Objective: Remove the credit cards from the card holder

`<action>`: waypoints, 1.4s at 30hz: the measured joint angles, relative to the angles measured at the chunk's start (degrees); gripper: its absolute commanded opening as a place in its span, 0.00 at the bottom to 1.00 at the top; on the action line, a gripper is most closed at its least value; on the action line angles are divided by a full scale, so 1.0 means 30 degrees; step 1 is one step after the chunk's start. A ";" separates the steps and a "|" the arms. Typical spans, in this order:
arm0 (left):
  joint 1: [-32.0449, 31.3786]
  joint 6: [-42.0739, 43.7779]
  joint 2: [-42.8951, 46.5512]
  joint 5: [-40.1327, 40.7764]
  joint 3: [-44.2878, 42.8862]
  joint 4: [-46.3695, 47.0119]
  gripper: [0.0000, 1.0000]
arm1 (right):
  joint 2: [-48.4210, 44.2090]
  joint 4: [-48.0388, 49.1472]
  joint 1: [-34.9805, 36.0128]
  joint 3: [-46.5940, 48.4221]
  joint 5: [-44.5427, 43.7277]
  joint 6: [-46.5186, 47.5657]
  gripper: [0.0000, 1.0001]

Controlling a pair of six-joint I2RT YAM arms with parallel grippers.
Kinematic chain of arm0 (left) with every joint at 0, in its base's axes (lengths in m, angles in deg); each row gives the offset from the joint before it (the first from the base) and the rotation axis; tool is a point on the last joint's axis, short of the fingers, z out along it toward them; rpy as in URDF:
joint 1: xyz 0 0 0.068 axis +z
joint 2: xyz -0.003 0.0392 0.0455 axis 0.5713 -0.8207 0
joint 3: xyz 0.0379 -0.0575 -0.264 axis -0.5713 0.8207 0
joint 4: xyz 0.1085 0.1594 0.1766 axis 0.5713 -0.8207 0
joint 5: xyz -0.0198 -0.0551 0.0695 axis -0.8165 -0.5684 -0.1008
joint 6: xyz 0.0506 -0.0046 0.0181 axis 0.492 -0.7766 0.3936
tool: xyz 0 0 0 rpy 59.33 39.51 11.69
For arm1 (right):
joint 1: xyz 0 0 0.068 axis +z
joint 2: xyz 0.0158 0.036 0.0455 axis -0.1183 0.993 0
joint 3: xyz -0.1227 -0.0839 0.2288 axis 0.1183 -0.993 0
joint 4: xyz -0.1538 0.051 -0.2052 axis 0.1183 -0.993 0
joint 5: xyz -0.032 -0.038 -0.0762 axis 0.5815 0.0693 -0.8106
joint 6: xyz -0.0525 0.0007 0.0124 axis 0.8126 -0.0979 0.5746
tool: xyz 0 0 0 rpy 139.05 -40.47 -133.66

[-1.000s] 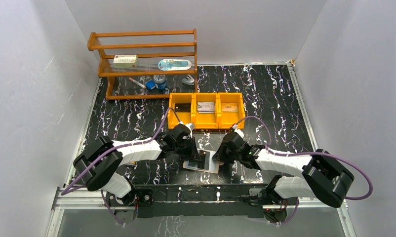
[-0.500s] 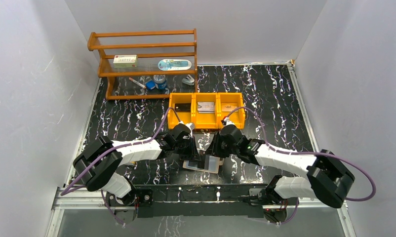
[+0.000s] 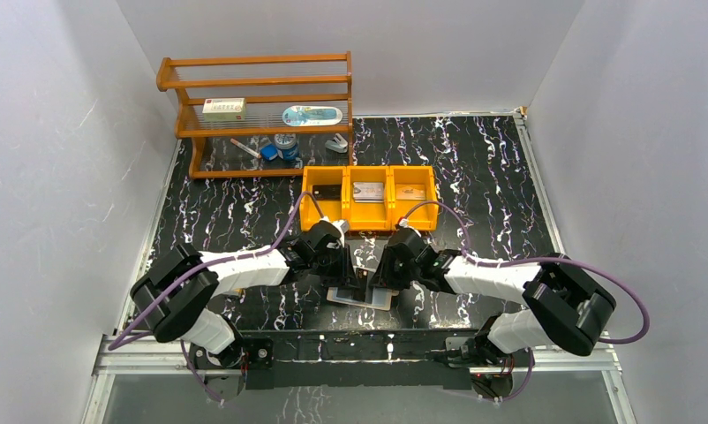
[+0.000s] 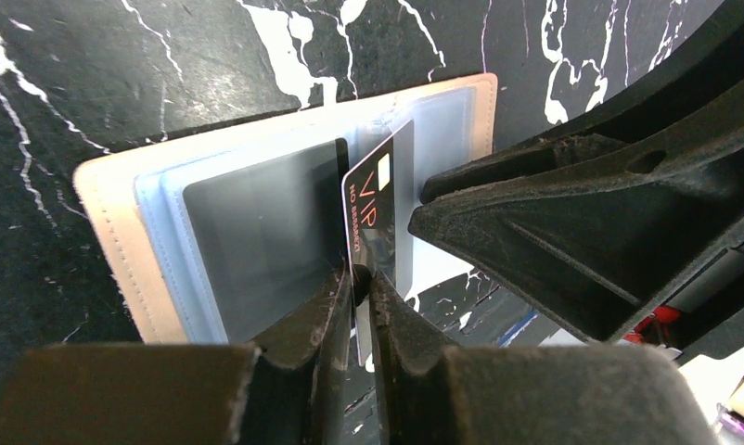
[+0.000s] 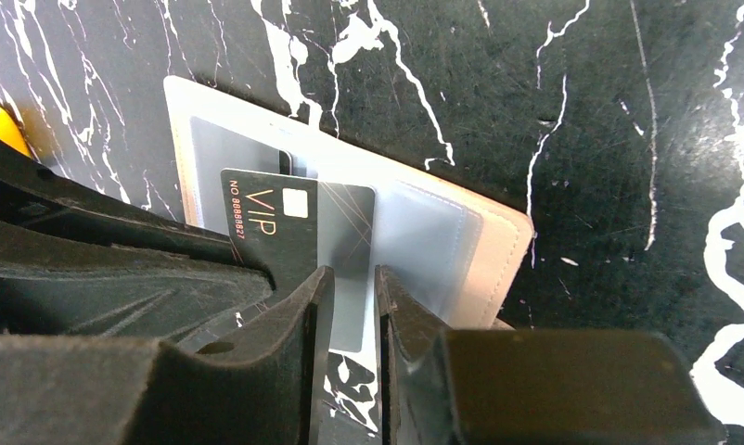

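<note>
Halfway drawing black card [image 4: 373, 218] out of holder [image 3: 374, 299] at 6 o'clock, pinching it in left gripper [image 4: 357, 278]; holding right gripper [image 5: 351, 274] narrowly parted at sleeve [image 5: 429, 243], grip unclear; finding three cards [image 3: 368, 192] already in tray [image 3: 369, 224] at 12 o'clock.

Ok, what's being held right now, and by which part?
The left hand pinches the black card by one edge. Whether the right hand grips anything cannot be told.

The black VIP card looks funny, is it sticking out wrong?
Yes. The black VIP card is half out of its clear sleeve, tipped up from the open card holder instead of lying flat. The left tool pinches its edge.
</note>
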State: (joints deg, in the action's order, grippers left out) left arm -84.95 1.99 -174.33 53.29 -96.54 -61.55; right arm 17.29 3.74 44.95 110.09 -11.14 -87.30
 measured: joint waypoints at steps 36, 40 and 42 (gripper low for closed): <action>0.0270 0.1253 0.5093 0.3453 -0.0590 -0.4022 0.00 | -0.0765 -0.1960 -0.0495 0.2841 -0.0444 0.4459 0.44; 0.1574 0.1472 0.6098 0.2681 -0.0561 -0.4022 0.00 | -0.1472 -0.1574 -0.0503 0.2739 -0.0262 0.4634 0.44; 0.2900 0.1508 0.6768 0.1741 -0.0248 -0.3621 0.00 | -0.1800 -0.1020 -0.0503 0.2353 -0.0058 0.4481 0.44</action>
State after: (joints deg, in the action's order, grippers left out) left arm -76.25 6.52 -154.02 58.51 -97.28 -72.41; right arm 11.89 0.68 43.44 117.15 -11.32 -73.85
